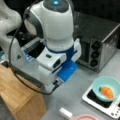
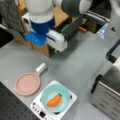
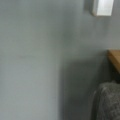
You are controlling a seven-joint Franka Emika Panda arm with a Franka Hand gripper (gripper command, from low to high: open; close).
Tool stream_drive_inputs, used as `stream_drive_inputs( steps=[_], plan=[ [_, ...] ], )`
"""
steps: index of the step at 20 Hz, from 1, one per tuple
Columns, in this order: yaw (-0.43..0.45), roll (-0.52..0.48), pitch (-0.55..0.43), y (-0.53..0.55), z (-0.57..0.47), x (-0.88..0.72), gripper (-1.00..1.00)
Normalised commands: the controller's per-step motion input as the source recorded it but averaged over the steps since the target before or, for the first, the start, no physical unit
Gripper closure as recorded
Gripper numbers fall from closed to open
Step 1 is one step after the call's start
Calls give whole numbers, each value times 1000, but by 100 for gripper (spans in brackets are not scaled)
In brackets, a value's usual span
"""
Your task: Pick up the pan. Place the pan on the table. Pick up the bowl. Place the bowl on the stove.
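The worktop (image 2: pixel 82 62) is a matt grey sheet, smooth and without shine in both front views. The pan (image 2: pixel 27 83) has a dull dusty-pink finish, its stubby handle (image 2: pixel 40 68) smooth and white like plastic. The bowl (image 2: pixel 55 98) looks smooth, pale turquoise and faintly glossy; the stove (image 2: pixel 71 101) under it is white with a black centre. The toaster oven (image 1: pixel 100 42) shows brushed steel with black knobs. The counter (image 1: pixel 17 95) is light, bare wood. The arm (image 1: pixel 53 22) wears glossy white shells above a blue, plastic-looking part (image 1: pixel 67 70).
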Motion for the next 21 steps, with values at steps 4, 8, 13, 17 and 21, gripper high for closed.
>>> stream_drive_inputs(
  steps=[4,8,13,17,21],
  plan=[
    [-75,-58,-57,272,-35,-590,-100],
    [-29,-47,-141,235,-20,-661,-100],
    [42,-40,-180,174,-8,-598,-100],
    [26,-42,-177,130,-134,-330,-100],
    [15,-39,-171,61,-175,-133,-100]
  ],
)
